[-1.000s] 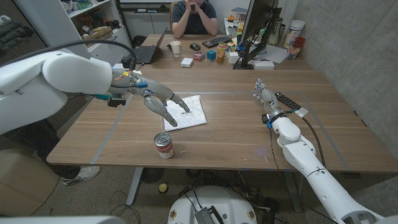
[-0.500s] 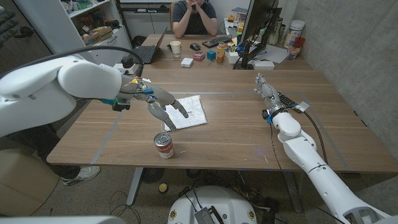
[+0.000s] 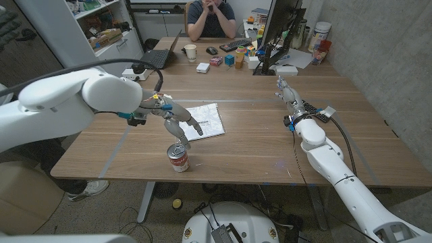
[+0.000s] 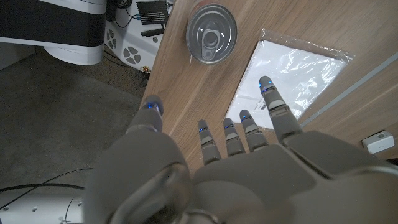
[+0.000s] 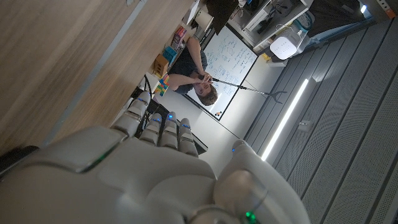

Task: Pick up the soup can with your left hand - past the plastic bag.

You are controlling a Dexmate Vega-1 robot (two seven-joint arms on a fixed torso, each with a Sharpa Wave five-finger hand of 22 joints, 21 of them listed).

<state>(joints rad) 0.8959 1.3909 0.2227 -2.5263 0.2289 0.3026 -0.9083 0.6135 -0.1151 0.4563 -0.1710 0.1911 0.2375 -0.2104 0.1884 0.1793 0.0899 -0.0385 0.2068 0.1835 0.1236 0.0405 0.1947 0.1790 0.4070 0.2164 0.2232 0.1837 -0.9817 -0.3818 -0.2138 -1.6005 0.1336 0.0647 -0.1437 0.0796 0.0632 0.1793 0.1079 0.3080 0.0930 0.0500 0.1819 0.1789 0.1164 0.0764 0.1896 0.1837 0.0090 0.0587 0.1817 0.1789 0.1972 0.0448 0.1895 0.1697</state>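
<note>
A red-and-white soup can [image 3: 178,158] with a silver pull-tab lid [image 4: 211,33] stands upright near the table's front edge. Just behind it lies a clear plastic bag [image 3: 204,121] with white sheets inside [image 4: 296,75]. My left hand [image 3: 173,116] hovers above the table between bag and can, fingers spread and pointing down toward the can, holding nothing. My right hand [image 3: 289,98] is at the right side of the table with its fingers straight, holding nothing; it fills the lower part of the right wrist view [image 5: 155,168].
A black remote [image 3: 311,108] lies beside my right hand. At the table's far edge are a laptop [image 3: 158,55], a paper cup [image 3: 190,52], small boxes and a monitor [image 3: 280,30]. A person [image 3: 210,17] sits behind the table.
My left hand has moved down and closer to the can, fingers turning downward. My right hand has risen slightly.
</note>
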